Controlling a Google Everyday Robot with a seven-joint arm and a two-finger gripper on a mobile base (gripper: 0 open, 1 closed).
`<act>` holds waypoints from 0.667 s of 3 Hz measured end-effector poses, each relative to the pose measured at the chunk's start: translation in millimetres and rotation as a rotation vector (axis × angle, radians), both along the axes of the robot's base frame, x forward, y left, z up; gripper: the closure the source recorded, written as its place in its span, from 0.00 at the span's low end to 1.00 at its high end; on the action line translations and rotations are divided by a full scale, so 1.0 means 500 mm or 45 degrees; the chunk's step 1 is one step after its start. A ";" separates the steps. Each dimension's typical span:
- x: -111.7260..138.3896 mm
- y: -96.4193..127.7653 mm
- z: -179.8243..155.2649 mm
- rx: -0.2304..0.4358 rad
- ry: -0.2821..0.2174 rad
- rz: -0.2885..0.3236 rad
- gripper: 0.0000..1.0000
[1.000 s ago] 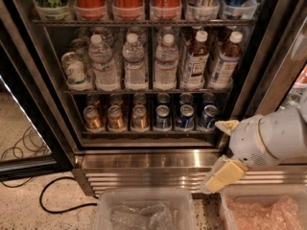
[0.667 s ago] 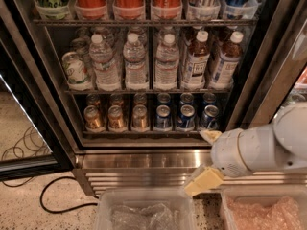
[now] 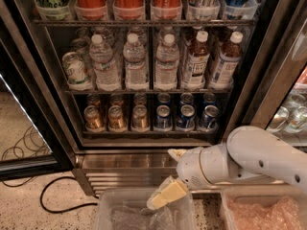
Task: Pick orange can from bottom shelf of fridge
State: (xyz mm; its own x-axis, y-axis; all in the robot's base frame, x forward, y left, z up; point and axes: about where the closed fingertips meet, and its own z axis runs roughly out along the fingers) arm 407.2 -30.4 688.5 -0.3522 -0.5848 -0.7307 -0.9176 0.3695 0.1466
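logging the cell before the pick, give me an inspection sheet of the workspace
surface: bottom shelf of the fridge, wire rack just above the steel base
job's things: orange cans upright in three columns on its left half
clutter: blue cans right of them; water bottles one rack up; two clear bins below
gripper: open, empty, below the shelf, in front of the steel base
cables: black cable lying lower left
surroundings: speckled floor
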 end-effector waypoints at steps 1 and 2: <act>0.000 0.000 0.000 0.000 0.000 0.001 0.00; 0.001 0.011 -0.012 -0.008 -0.007 0.039 0.00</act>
State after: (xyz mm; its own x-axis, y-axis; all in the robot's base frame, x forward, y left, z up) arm 407.8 -24.8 682.3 -0.3301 -0.6001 -0.7287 -0.9293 0.3419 0.1395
